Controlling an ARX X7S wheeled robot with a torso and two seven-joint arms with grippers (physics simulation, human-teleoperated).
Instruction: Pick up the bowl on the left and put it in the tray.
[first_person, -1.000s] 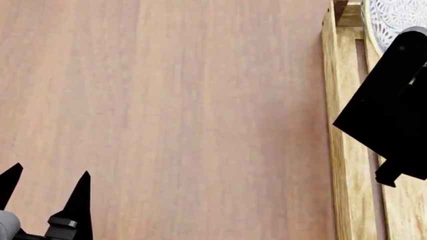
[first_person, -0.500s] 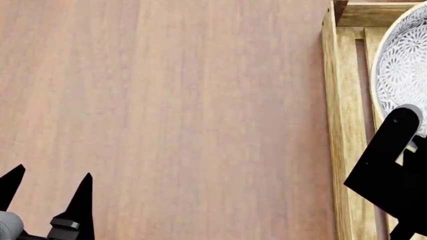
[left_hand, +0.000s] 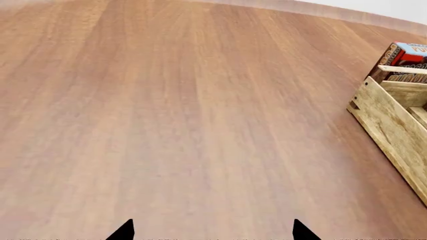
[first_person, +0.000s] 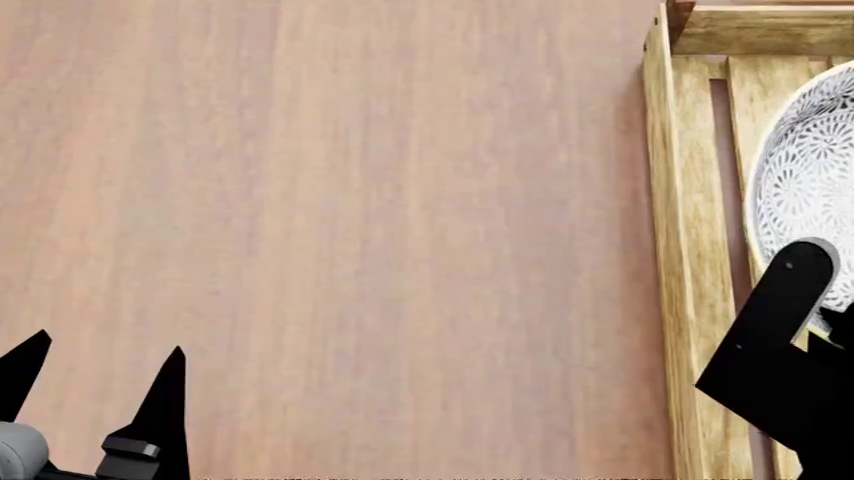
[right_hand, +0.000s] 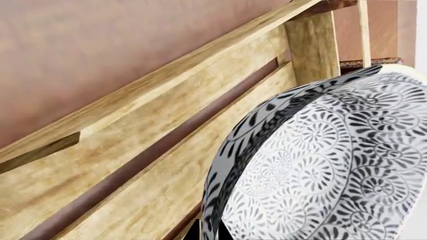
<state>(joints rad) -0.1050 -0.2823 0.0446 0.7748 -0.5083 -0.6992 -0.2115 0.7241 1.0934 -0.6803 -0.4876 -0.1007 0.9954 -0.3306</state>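
Observation:
The bowl (first_person: 807, 185), white with a dense grey-blue floral pattern, is over the slats of the light-wood tray (first_person: 681, 250) at the right edge of the head view. The black right arm (first_person: 781, 360) partly covers its near side. In the right wrist view my right gripper (right_hand: 208, 234) is shut on the rim of the bowl (right_hand: 333, 160), one fingertip on each side of the wall, with the tray's slats (right_hand: 133, 150) behind it. I cannot tell whether the bowl touches the slats. My left gripper (first_person: 91, 365) stands open and empty at the table's near left.
The brown wooden table (first_person: 374, 220) spreads left of the tray. In the left wrist view, a chocolate pudding box (left_hand: 403, 55) stands just behind the tray's end rail (left_hand: 390, 117). The left gripper (left_hand: 213, 232) shows only its two spread tips over bare wood.
The right arm has drawn back toward me with the bowl, which has slid from the tray's far end to its middle part. The left arm has stayed still.

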